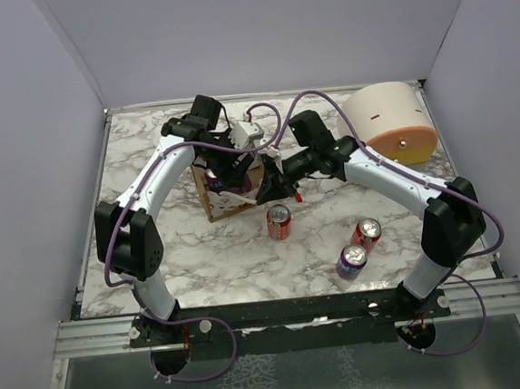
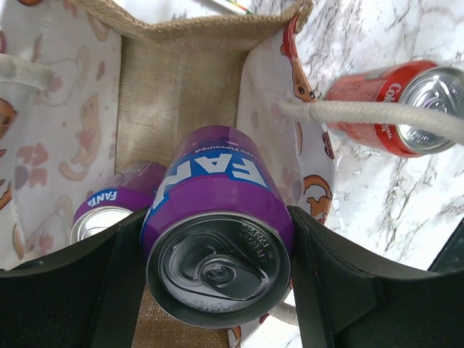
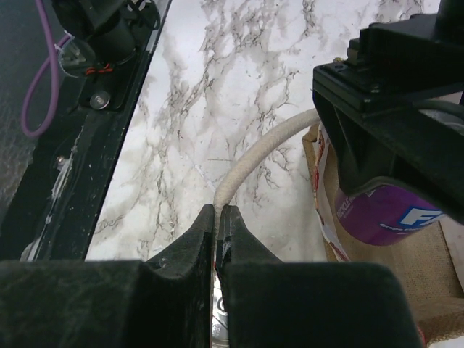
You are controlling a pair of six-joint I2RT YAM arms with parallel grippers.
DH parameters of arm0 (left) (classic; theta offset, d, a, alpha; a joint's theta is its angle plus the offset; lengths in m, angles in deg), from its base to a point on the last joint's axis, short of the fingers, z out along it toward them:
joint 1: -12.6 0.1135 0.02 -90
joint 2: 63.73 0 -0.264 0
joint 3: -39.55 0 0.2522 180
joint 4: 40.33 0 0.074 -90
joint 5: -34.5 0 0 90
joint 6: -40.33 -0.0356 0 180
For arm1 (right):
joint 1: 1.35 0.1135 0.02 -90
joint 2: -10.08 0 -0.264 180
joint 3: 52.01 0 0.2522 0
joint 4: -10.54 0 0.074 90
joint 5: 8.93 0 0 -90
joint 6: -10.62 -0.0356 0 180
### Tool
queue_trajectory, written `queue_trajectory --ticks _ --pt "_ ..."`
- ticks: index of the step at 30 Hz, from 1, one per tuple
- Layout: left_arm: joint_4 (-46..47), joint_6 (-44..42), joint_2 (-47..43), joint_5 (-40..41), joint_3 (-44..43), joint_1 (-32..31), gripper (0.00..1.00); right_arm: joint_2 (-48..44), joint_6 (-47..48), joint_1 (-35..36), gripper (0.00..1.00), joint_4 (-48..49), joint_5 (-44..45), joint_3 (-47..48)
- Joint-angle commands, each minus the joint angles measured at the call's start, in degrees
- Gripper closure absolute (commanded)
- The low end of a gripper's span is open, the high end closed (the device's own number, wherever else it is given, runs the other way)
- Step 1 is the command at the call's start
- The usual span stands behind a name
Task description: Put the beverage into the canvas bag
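My left gripper (image 2: pixel 217 268) is shut on a purple Fanta can (image 2: pixel 217 217) and holds it inside the open mouth of the brown canvas bag (image 2: pixel 174 80). A second purple Fanta can (image 2: pixel 109 206) lies in the bag below it. My right gripper (image 3: pixel 217 217) is shut on the bag's white rope handle (image 3: pixel 254 163), pulling it sideways. In the top view both grippers meet over the bag (image 1: pixel 219 198), the left gripper (image 1: pixel 230 165) above it, the right gripper (image 1: pixel 273 186) at its right side.
A red cola can (image 1: pixel 279 221) stands just right of the bag and also shows in the left wrist view (image 2: pixel 391 105). Another red can (image 1: pixel 367 233) and a purple can (image 1: pixel 351 261) stand nearer the front. A cream dome-shaped container (image 1: pixel 389 124) lies at the back right.
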Motion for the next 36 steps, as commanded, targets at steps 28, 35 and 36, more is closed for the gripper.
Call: queue_trajectory --ticks 28,35,36 --pt "-6.30 -11.64 5.13 2.15 -5.86 -2.06 1.00 -2.77 3.44 0.44 0.67 -1.75 1.19 -2.44" --pt "-2.76 -9.63 2.86 3.11 -1.69 -2.06 0.97 -1.56 3.12 0.41 0.64 -1.06 1.40 -2.23" --pt "-2.95 -9.73 2.80 3.36 -1.67 -2.06 0.96 -1.52 3.10 0.44 0.66 -0.88 1.53 -2.36"
